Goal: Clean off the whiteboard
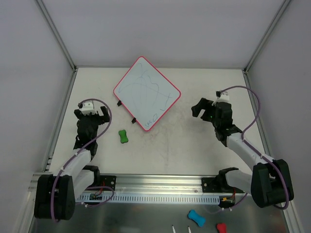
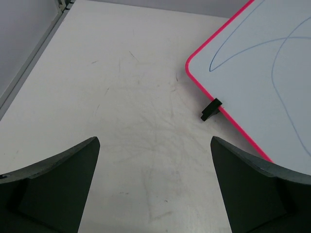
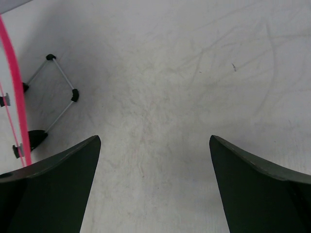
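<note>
A pale, off-white desk marked with faint scuffs is enclosed on three sides by plain light-grey walls. Slim posts, seemingly aluminium, run up the back corners, and a slotted metal rail lines the near edge under soft, even light.

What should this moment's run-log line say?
whiteboard: blue scribbles present | green eraser: on table, ungripped | left gripper: jaws open, empty | right gripper: jaws open, empty

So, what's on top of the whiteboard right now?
Only blue marker scribbles across the whiteboard; no object rests on it. The green eraser lies on the table beside its near-left edge, apart from it. Whatever is under the board is covered.
</note>
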Robot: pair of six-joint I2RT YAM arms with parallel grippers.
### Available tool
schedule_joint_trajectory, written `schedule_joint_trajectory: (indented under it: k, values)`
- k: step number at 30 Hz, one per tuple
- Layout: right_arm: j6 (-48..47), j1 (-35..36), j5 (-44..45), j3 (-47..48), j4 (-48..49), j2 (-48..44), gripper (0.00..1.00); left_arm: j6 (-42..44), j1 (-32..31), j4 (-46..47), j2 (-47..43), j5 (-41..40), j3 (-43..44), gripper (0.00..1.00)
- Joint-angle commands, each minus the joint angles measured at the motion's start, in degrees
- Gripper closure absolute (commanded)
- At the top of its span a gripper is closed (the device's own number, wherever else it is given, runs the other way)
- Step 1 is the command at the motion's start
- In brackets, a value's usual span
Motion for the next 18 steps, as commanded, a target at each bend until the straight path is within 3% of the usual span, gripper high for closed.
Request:
schedule_joint_trajectory:
  k: [1,6,10,13,18]
  values:
    - [0.2,0.3,-7.0,4.7,2.5,-0.9,0.01,-3.8,0.1,-10.4,-5.8,-1.3,4.2,0.01]
    - [2.1,0.4,-15.8,9.3,4.4,0.7,0.01,-16.5,0.1,-19.4,-12.7,-4.5,6.2,0.01]
    - [3.7,0.4,-19.1,11.0,8.3,2.3,0.01,-18.3,0.1,-20.9,-16.9,0.3,5.9,0.01]
    - [5.0,0.4,-21.1,13.8,8.3,4.9,0.04,-25.2,0.1,-27.8,-18.9,-0.2,7.1,0.01]
    - [6.0,0.3,-24.7,16.8,9.1,9.3,0.09,-25.2,0.1,-19.0,-21.0,13.2,2.8,0.01]
